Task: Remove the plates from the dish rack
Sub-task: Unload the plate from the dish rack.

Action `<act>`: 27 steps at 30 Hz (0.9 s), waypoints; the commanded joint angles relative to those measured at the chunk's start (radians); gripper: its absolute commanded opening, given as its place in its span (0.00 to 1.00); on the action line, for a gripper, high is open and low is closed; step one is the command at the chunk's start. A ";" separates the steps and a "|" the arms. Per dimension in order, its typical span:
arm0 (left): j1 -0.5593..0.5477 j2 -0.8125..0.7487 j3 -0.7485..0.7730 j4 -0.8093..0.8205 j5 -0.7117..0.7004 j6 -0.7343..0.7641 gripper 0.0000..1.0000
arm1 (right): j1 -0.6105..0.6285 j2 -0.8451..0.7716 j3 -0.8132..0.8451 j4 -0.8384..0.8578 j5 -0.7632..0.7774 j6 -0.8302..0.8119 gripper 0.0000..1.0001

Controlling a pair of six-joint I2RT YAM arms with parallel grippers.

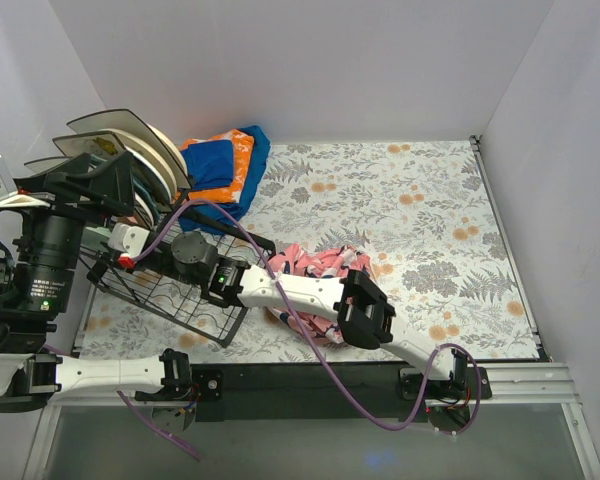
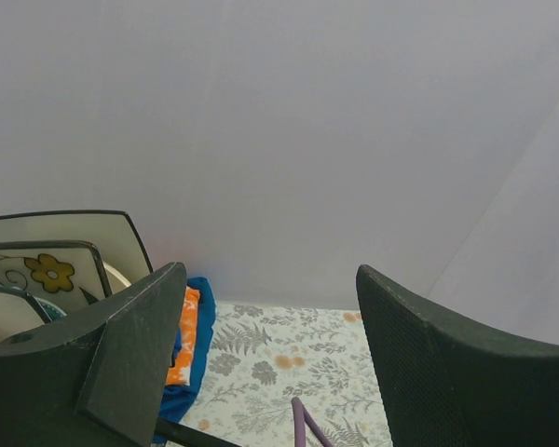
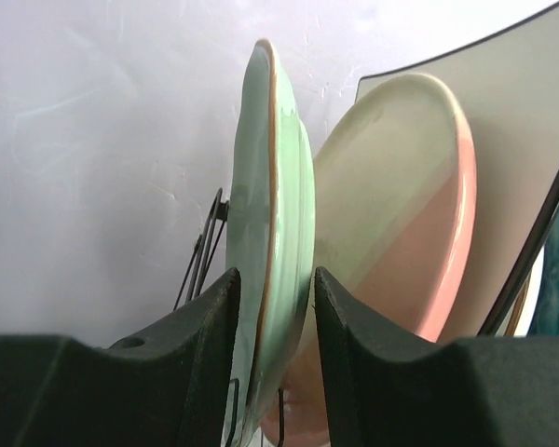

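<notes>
While right tool (image 3: 277, 284) straddles mint plate (image 3: 261, 168), grip unclear, cream-pink plate (image 3: 391, 205) leans beside.

Left gripper (image 2: 270, 303) by the dish rack (image 1: 165, 292), jaws wide, empty; right gripper (image 3: 277, 279) inside it, fingers astride the mint green plate (image 3: 268, 168).

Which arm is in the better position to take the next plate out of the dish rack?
Right. The right end effector has a finger on each side of the mint green plate standing in the dish rack. The left end effector is open, empty and faces the back wall.
</notes>
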 commanded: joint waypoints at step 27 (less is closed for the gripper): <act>-0.002 -0.009 -0.012 0.007 0.003 0.019 0.72 | 0.006 0.033 0.102 0.107 0.013 -0.155 0.01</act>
